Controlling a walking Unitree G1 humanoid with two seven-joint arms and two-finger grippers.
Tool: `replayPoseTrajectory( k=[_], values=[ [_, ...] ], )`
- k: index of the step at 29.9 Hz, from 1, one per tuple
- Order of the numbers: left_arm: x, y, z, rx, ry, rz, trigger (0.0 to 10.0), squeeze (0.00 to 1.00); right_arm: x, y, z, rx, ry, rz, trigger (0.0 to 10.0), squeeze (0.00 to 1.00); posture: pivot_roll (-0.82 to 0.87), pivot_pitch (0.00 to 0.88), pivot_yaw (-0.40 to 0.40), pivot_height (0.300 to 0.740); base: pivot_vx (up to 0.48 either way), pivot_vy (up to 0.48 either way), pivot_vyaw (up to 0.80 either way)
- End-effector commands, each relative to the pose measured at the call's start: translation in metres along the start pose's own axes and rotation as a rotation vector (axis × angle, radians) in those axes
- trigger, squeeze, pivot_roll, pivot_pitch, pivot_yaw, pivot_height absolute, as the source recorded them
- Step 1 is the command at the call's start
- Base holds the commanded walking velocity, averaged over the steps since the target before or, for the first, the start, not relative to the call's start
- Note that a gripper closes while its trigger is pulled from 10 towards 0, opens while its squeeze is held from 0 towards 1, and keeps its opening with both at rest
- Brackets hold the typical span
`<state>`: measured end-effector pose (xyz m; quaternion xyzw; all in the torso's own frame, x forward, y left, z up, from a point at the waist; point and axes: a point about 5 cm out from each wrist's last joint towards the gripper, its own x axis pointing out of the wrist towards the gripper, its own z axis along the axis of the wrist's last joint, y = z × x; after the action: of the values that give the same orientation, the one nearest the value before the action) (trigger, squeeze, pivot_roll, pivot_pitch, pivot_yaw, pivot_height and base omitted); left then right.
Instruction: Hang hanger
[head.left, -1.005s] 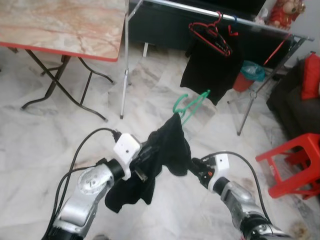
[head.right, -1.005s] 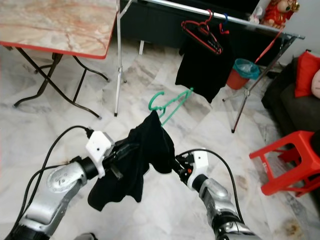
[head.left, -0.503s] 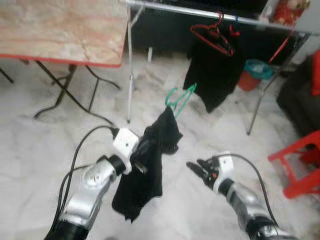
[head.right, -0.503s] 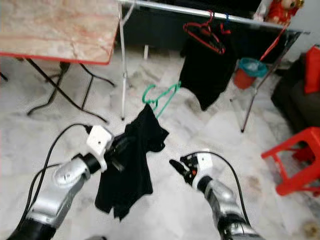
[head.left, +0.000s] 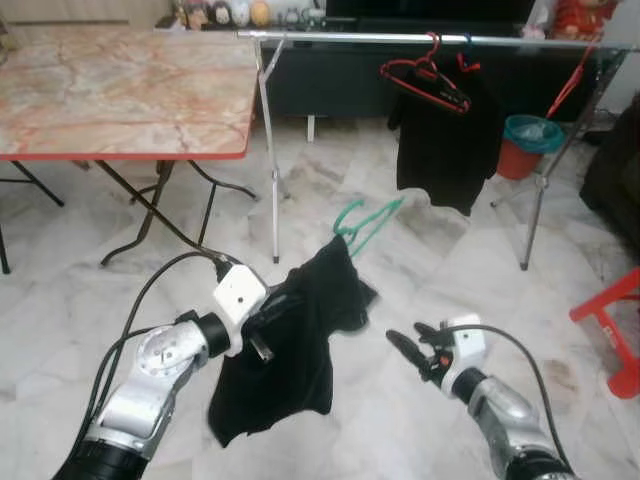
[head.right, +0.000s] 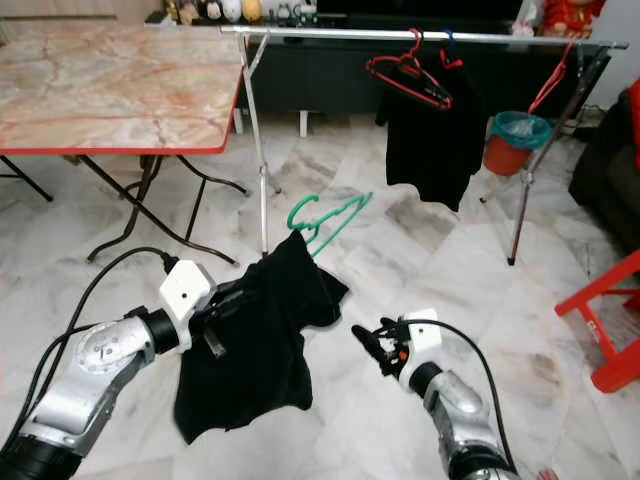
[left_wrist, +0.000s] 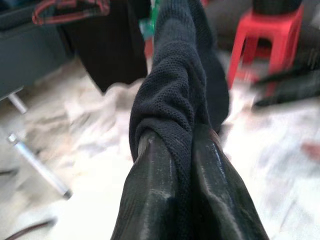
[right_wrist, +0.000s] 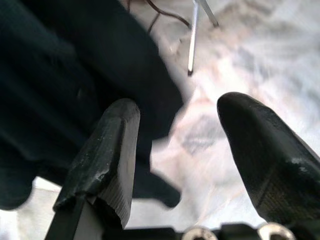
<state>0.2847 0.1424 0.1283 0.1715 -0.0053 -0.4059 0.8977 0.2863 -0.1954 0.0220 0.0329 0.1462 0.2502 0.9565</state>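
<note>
A green hanger (head.left: 363, 218) carries a black garment (head.left: 300, 340) that hangs over the floor in front of me. My left gripper (left_wrist: 185, 145) is shut on the bunched black cloth at the garment's left side. My right gripper (head.left: 408, 349) is open, low and to the right of the garment, a short gap away from it; its fingers (right_wrist: 107, 150) face the dark cloth. Ahead stands a metal clothes rail (head.left: 400, 37) with a red hanger (head.left: 425, 82) and another black garment (head.left: 445, 150) on it.
A marble-topped folding table (head.left: 120, 95) with a red edge stands at the left. A red bin with a teal liner (head.left: 528, 135) and the rail's legs (head.left: 268, 170) are ahead. A red plastic stool (head.left: 612, 330) and a dark sofa (head.left: 615, 170) are at the right. White marble floor (head.left: 90, 300) lies around.
The camera has tilted up. My right gripper has let go of the garment and drawn back to the right, open. The garment now hangs lower from my left gripper.
</note>
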Motion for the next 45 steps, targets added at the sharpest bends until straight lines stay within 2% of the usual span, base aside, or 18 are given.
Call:
replayPoseTrajectory(
  k=[1,2,4,5,8,9,12,15,19,21,26,29,31,36,38,45],
  values=[
    [-0.002,0.009,-0.005,0.065,0.058,0.012,10.0,0.00,0.000,-0.001,0.013,-0.105,-0.015,0.062,10.0,0.00,0.10,0.056,-0.009,0.740,0.000,0.000,0.00],
    [-0.003,0.012,-0.011,0.086,0.097,0.015,10.0,0.00,0.000,0.000,0.021,-0.166,-0.022,0.109,10.0,0.00,0.10,0.056,-0.009,0.740,0.000,0.000,0.00],
    [-0.005,0.013,-0.013,0.086,0.108,0.010,10.0,0.00,0.000,0.001,0.026,-0.189,-0.036,0.135,10.0,0.00,0.09,0.066,-0.001,0.740,0.000,0.000,0.00],
    [-0.006,0.013,-0.016,0.083,0.127,-0.005,10.0,0.00,-0.001,0.002,0.038,-0.222,-0.068,0.187,10.0,0.00,0.09,0.072,0.009,0.740,0.000,0.000,0.00],
    [-0.009,0.012,-0.020,0.083,0.155,-0.035,10.0,0.00,-0.003,0.005,0.049,-0.240,-0.089,0.256,10.0,0.00,0.07,0.079,0.017,0.740,0.000,0.000,0.00],
    [-0.011,0.012,-0.023,0.088,0.179,-0.057,10.0,0.00,-0.006,0.007,0.054,-0.259,-0.077,0.322,10.0,0.00,0.07,0.081,0.019,0.740,0.000,0.000,0.00],
    [-0.013,0.010,-0.027,0.108,0.206,-0.108,10.0,0.00,-0.011,0.008,0.059,-0.285,-0.059,0.395,10.0,0.00,0.07,0.085,0.023,0.740,0.000,0.000,0.00],
    [-0.020,0.007,-0.023,0.088,0.204,-0.213,10.0,0.00,-0.016,-0.004,0.062,-0.330,-0.032,0.382,10.0,0.00,0.07,0.084,0.022,0.740,0.000,0.000,0.00],
    [-0.030,0.007,-0.023,0.087,0.235,-0.309,10.0,0.00,-0.020,-0.004,0.063,-0.351,0.015,0.453,10.0,0.00,0.07,0.086,0.018,0.740,0.000,0.000,0.00],
    [-0.037,0.008,-0.020,0.092,0.245,-0.368,10.0,0.00,-0.021,-0.003,0.064,-0.325,0.028,0.495,10.0,0.00,0.07,0.086,0.018,0.740,0.000,0.000,0.00],
    [-0.044,0.010,-0.010,0.089,0.239,-0.431,10.0,0.00,-0.022,-0.001,0.064,-0.300,0.047,0.541,10.0,0.00,0.07,0.089,0.013,0.740,0.000,0.000,0.00],
    [-0.045,0.009,-0.003,0.083,0.224,-0.477,10.0,0.00,-0.025,0.007,0.061,-0.269,0.083,0.642,10.0,0.00,0.08,0.087,0.008,0.740,0.000,0.000,0.00],
    [-0.044,0.007,0.001,0.061,0.208,-0.509,10.0,0.00,-0.025,0.010,0.059,-0.289,0.099,0.676,10.0,0.00,0.08,0.085,0.006,0.740,0.000,0.000,0.00],
    [-0.039,0.000,0.005,0.081,0.201,-0.573,10.0,0.00,-0.021,0.012,0.064,-0.293,0.086,0.692,10.0,0.00,0.08,0.077,0.001,0.740,0.000,0.000,0.00],
    [-0.032,-0.004,0.011,0.073,0.172,-0.589,10.0,0.00,-0.020,0.014,0.069,-0.315,0.070,0.703,10.0,0.00,0.09,0.075,0.000,0.740,0.000,0.000,0.00],
    [-0.028,-0.007,0.019,0.083,0.153,-0.624,10.0,0.00,-0.017,0.018,0.080,-0.333,0.026,0.721,10.0,0.00,0.09,0.070,0.004,0.740,0.000,0.000,0.00]
  ],
)
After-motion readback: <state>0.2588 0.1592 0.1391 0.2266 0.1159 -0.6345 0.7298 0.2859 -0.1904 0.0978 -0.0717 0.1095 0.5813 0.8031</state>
